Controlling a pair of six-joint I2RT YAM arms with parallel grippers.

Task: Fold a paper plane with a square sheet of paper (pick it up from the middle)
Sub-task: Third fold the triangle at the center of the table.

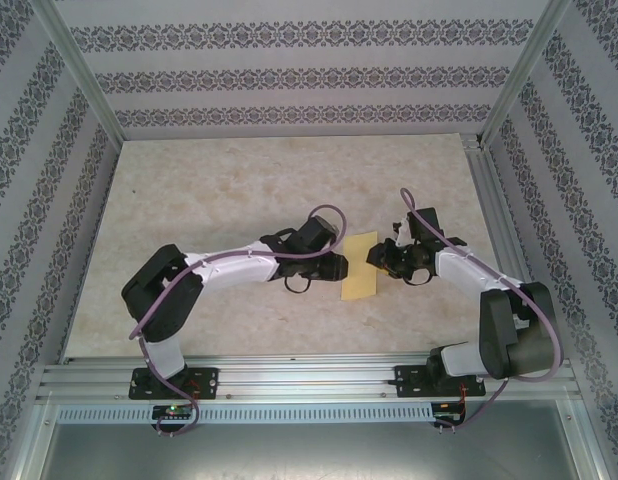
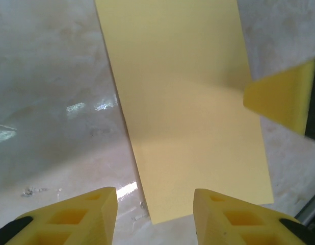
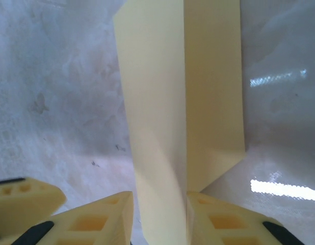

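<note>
Paper (image 1: 358,265) half-folded | left gripper (image 2: 153,196) spread above its end | right gripper (image 3: 160,199) flanks the fold (not pinching) | we judge it light, floppy, slippery: grip mid-crease.

Paper (image 1: 359,266) on my worktop (image 1: 239,180), left gripper (image 1: 338,266) just left of it, right gripper (image 1: 375,258) just right (edge between fingers)

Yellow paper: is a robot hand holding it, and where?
No. The right hand's fingers stand apart at the folded yellow paper's right edge. The left hand is open, not gripping.
</note>
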